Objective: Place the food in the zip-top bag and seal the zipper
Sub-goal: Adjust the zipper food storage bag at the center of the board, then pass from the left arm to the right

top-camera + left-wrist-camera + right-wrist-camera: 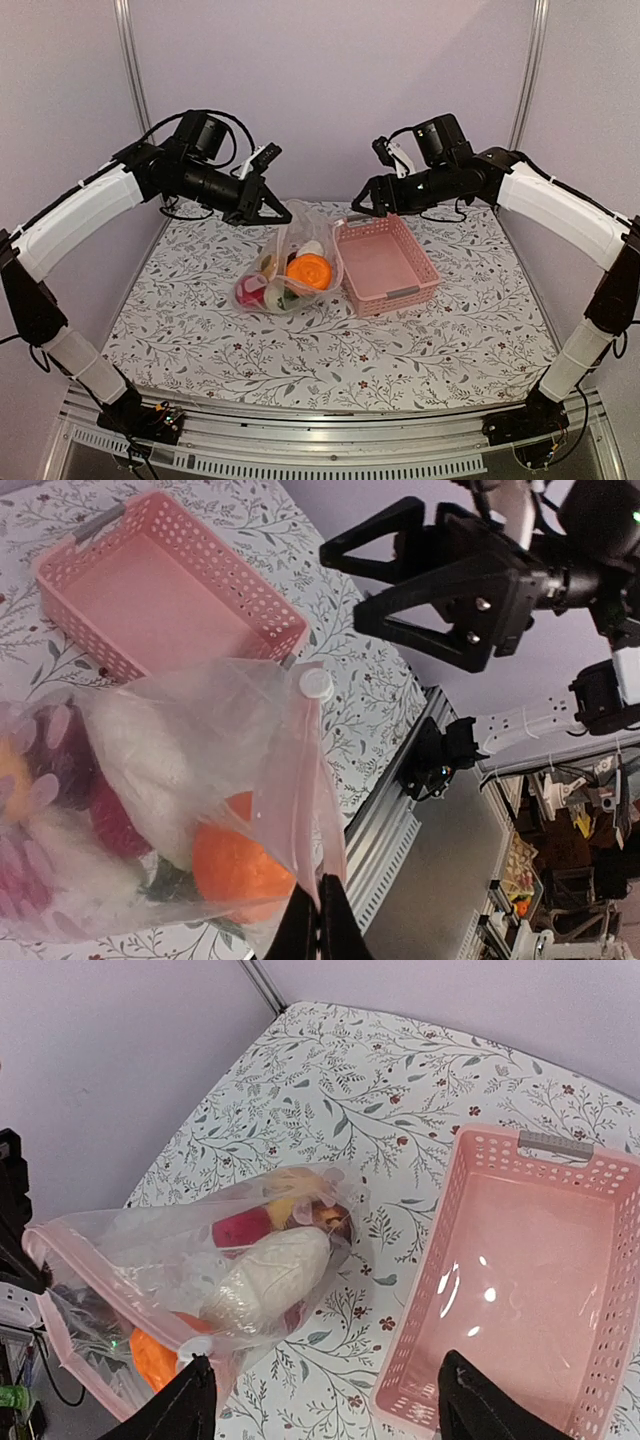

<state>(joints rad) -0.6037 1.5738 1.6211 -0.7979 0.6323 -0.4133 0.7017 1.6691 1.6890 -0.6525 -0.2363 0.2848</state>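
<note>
I hold the bag [300, 245] up by one end of its zipper [312, 780], left gripper [318, 920] clamped shut on it, food [310, 270] inside. To seal well I want that strip taut, then the right gripper [330, 1400], jaws open and empty above the basket [390, 300], brought onto the white slider [316, 683], which sits just outside them toward the bag

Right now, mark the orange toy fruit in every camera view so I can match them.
Top view: orange toy fruit in the middle of the picture, inside the clear bag, left of the pink basket.
Left wrist: the fruit at bottom centre, beside the left tool.
Right wrist: the fruit at lower left, mostly hidden by bag folds.
Shared landmark: the pink basket, in all three.
</note>
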